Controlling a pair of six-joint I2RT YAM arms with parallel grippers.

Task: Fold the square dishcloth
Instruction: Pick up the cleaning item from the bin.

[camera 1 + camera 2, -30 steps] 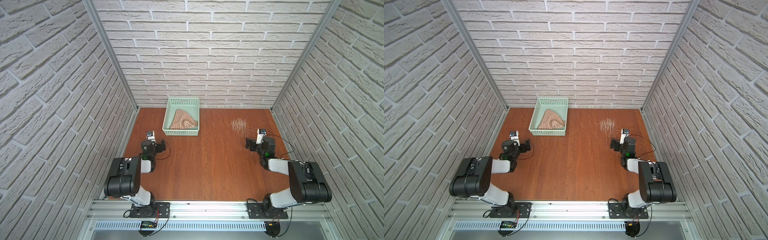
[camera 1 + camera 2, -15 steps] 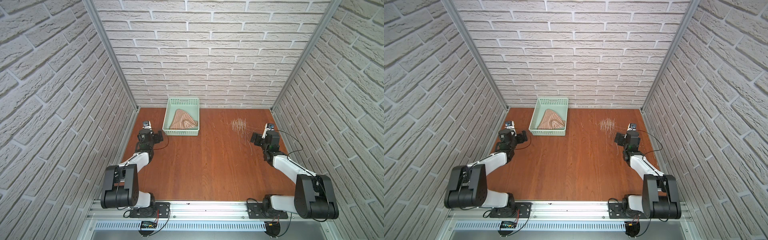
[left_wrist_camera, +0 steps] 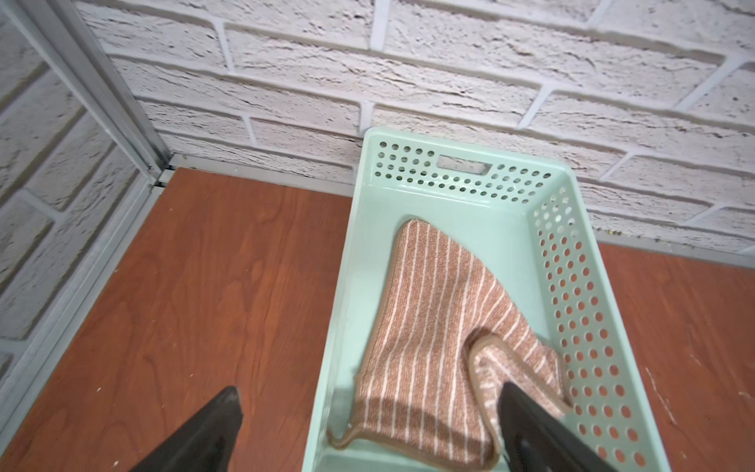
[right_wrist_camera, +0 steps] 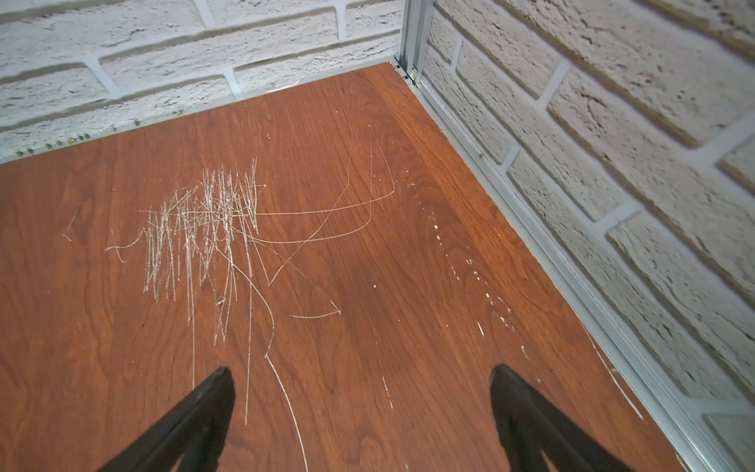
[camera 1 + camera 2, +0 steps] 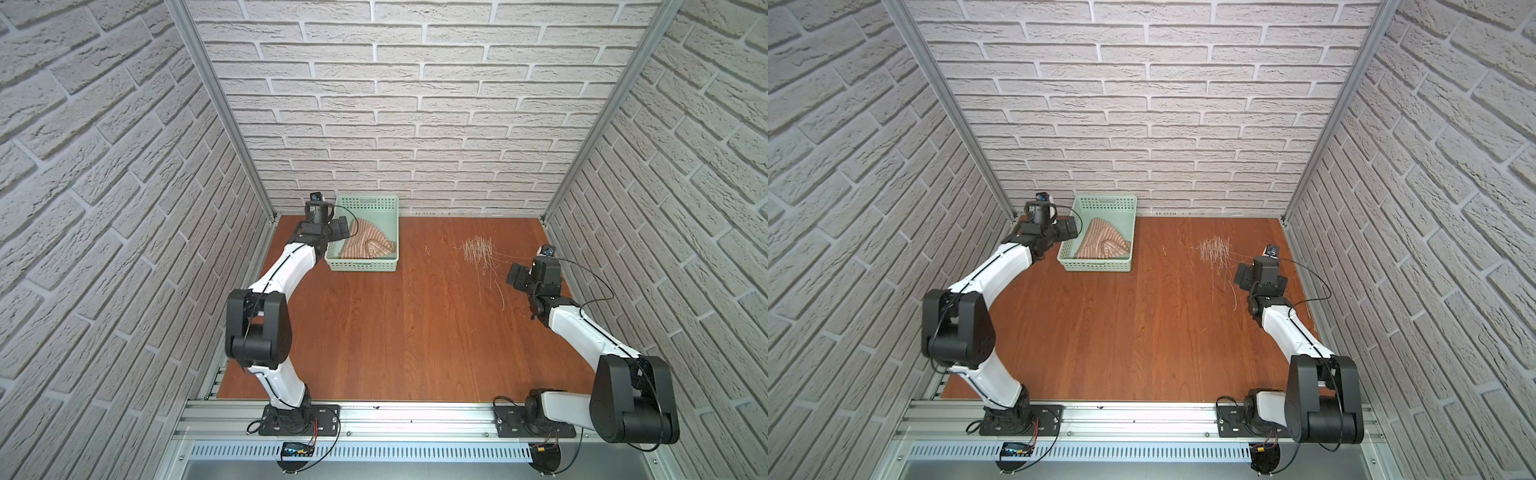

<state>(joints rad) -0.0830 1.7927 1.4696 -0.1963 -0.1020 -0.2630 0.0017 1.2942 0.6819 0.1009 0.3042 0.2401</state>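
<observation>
Lying crumpled in mint-green perforated plastic basket [image 5: 361, 266] at wooden desk's [image 5: 395, 332] eleven o'clock: tan-brown striped square dishcloth [image 5: 365, 245]. Left jaws spread astride basket wall; right jaws spread above desk, two o'clock.

No text, label, brand, number or sign can be read in any view. The square dishcloth [image 3: 433, 318] bears only plain stripes, and the basket [image 3: 461, 180] only punched holes. The small dark module [image 5: 296, 451] under the front rail may carry print, but it is too small to tell.
</observation>
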